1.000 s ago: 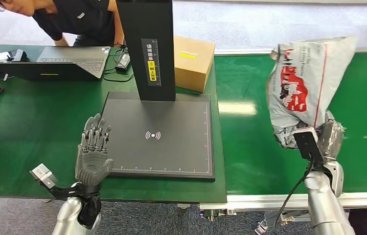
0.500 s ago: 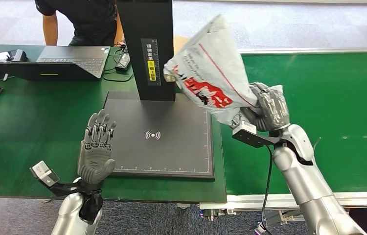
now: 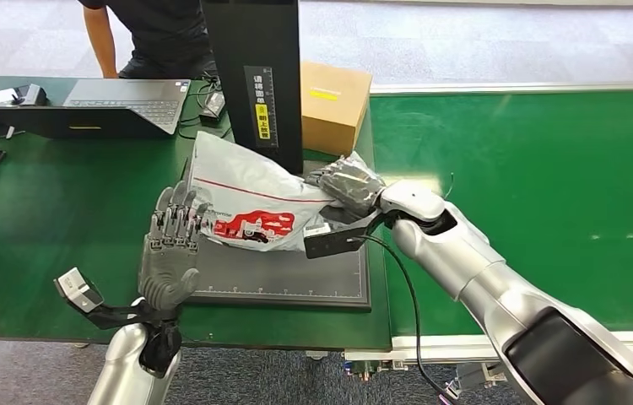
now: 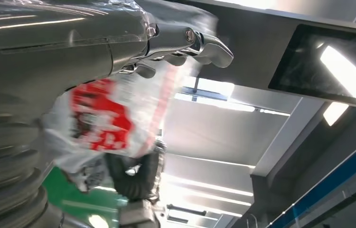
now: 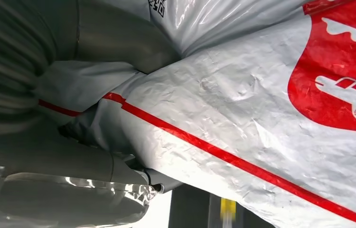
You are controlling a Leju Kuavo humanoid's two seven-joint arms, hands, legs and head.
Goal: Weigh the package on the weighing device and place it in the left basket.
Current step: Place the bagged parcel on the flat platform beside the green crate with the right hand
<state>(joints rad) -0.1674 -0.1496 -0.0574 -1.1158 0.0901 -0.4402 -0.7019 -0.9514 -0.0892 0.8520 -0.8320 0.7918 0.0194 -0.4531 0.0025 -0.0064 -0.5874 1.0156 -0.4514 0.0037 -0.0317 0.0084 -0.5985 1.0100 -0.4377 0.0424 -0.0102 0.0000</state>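
A grey plastic mailer package [image 3: 250,202] with a red print and a red stripe is held over the black weighing platform [image 3: 296,270], in front of the device's black column [image 3: 256,76]. My right hand [image 3: 345,187] grips the package's right end; its wrist view has the crumpled bag [image 5: 261,95] close up. My left hand [image 3: 170,249] stands upright with fingers spread at the platform's left edge, right beside the package's left end; contact is unclear. The left wrist view has the package [image 4: 105,123] beyond my left hand's fingers [image 4: 185,42].
A cardboard box [image 3: 334,105] stands behind the platform on the right. A laptop [image 3: 85,105] and small devices lie at the back left, where a person in black [image 3: 153,34] leans over. The green conveyor belt [image 3: 549,169] stretches to the right.
My right arm has swung the package left from above the conveyor and holds it above the weighing platform. The left hand has stayed at the platform's left edge. The person has shifted slightly.
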